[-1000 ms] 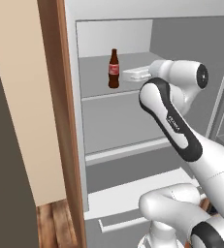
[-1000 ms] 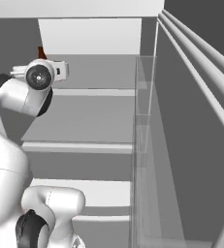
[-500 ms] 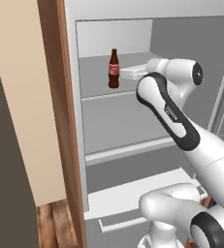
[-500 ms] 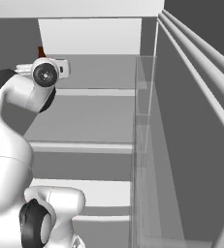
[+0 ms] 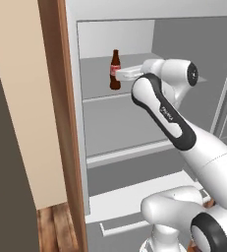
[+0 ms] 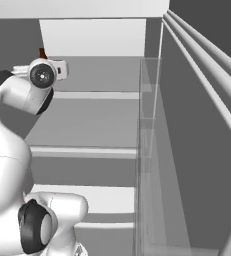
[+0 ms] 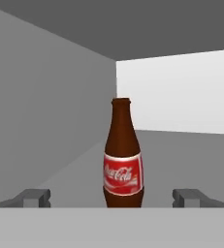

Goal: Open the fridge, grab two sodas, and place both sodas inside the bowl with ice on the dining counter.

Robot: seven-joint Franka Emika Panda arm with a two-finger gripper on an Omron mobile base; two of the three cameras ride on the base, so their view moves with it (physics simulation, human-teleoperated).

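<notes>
Plainly, the fridge [image 5: 149, 133] stood open, and everything else is placed from it: a reddish-brown wooden post [image 5: 61, 123] ran up just outside its left wall, and a patch of wood floor [image 5: 51, 226] lay at the foot of that post. On the fridge's upper grey shelf [image 5: 98, 81], toward the left half and well short of the pale back wall, stood the bottle [image 5: 115, 70]. It was a dark-brown glass bottle with a narrow neck, a rounded shoulder and a red label [image 7: 123, 174] carrying white script around its belly. It stood upright, its long axis vertical, mouth toward the fridge's ceiling and base flat on the shelf. To the right of it inside the same compartment, the white arm reached in level, and the gripper [image 7: 112, 197] faced the bottle straight on. Its jaws stood wide apart with one fingertip [image 7: 36, 196] on either side of the bottle's base as the hand view showed it; the bottle stood farther back, untouched. At the fridge's right side, the door's clear shelf rails [image 6: 197, 75] ran away from the camera.
</notes>
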